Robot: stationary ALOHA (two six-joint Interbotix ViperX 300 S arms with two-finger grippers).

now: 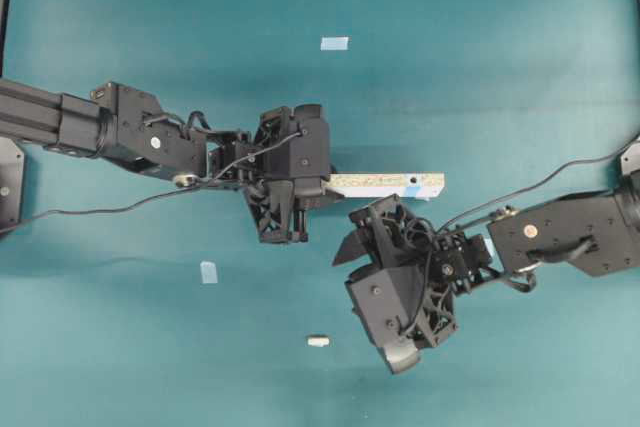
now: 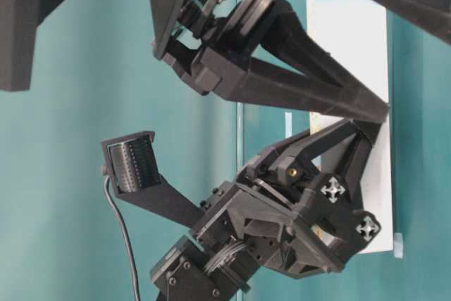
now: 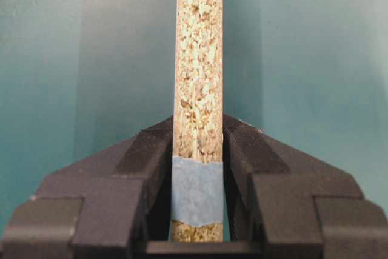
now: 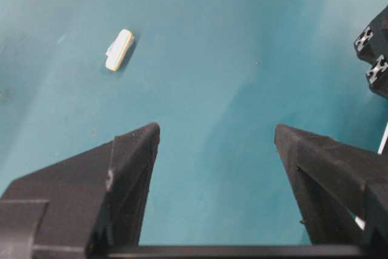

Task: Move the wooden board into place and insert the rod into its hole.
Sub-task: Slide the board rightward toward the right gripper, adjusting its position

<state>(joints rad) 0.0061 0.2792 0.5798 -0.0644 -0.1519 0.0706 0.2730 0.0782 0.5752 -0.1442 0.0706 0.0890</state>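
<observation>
Two grippers: I see both from overhead, the left one mid-table, the right one lower and to its right
Left gripper (image 3: pixel 197 150): clenched on the wooden board (image 1: pixel 385 184); my wrist view shows a finger pressed to each side of its speckled edge, just above a light-blue patch (image 3: pixel 195 191)
Board: held off the table (image 1: pixel 480 67), sticking out rightward from the left gripper; I spot a small dark hole (image 1: pixel 411 187) near its far end
Right gripper (image 4: pixel 215 144): released, jaws spread wide with nothing between them
Rod (image 1: pixel 317 341): lying on the table, apart from both grippers; in my right wrist view it sits ahead and left of the open jaws
Tape squares: one (image 1: pixel 334 43) near the top, one (image 1: pixel 208 271) lower left
</observation>
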